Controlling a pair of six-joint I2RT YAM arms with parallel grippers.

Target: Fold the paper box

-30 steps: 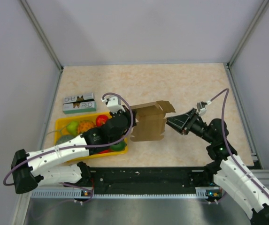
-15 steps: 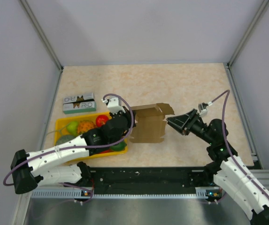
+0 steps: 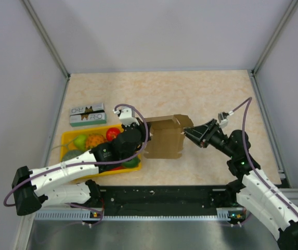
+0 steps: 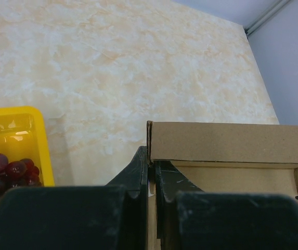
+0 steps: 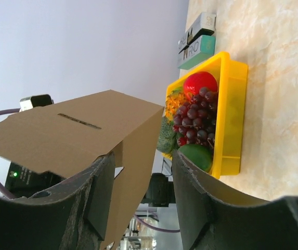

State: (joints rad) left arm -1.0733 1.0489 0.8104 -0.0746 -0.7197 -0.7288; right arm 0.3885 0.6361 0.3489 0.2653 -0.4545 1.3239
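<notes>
Box stands half formed: walls up, right flap not yet tucked. My left claw pinches its left wall; my right claw, agape, is at that flap.

One paper box, one yellow tray (fruit inside), two printed cartons, two pincers.
</notes>
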